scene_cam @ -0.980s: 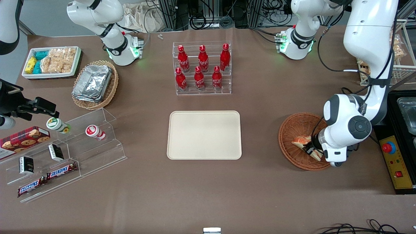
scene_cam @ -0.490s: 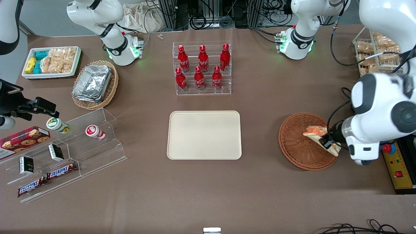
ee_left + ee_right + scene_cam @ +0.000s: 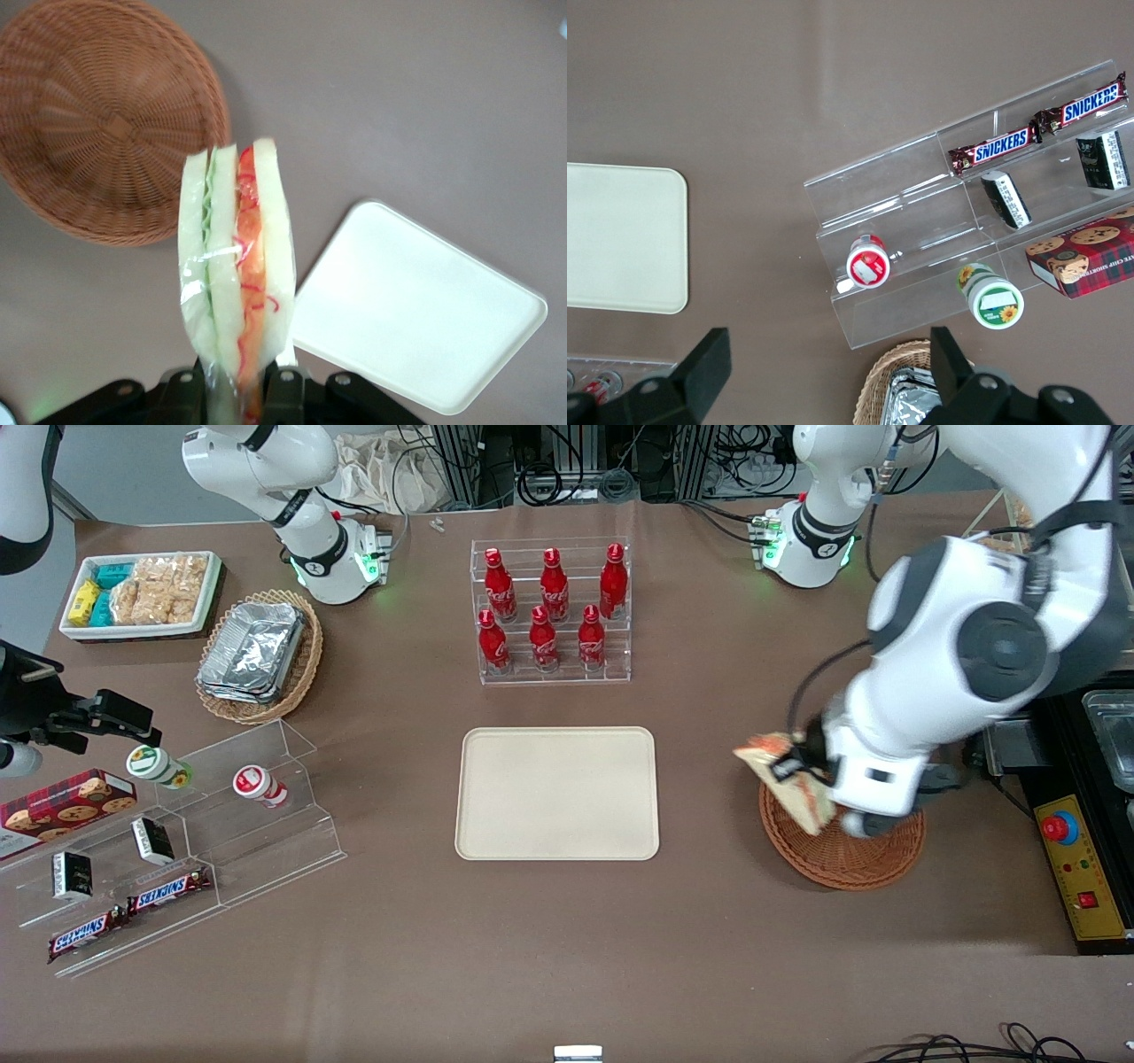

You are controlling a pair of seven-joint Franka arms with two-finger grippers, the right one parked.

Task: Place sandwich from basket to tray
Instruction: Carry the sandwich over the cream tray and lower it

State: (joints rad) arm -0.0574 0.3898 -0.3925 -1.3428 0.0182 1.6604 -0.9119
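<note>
Lifted off the basket (image 3: 842, 855), the sandwich (image 3: 788, 778) sits clamped in the hand (image 3: 802, 766), fingertips hidden.

a robotics lab staged as a snack shop; cola bottles (image 3: 549, 611) and snickers bars (image 3: 133, 908) on acrylic racks share a brown surface (image 3: 567, 957) with cables (image 3: 567, 465) and an emergency-stop box (image 3: 1076, 868)

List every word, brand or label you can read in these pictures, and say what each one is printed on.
"SNICKERS": on the two chocolate bars on the clear display stand.
White script on the red bottles: too small to read.
Labels on the two small pots, black packets and cookie box: not legible.
The sandwich, held in the hand, shows no text.
</note>
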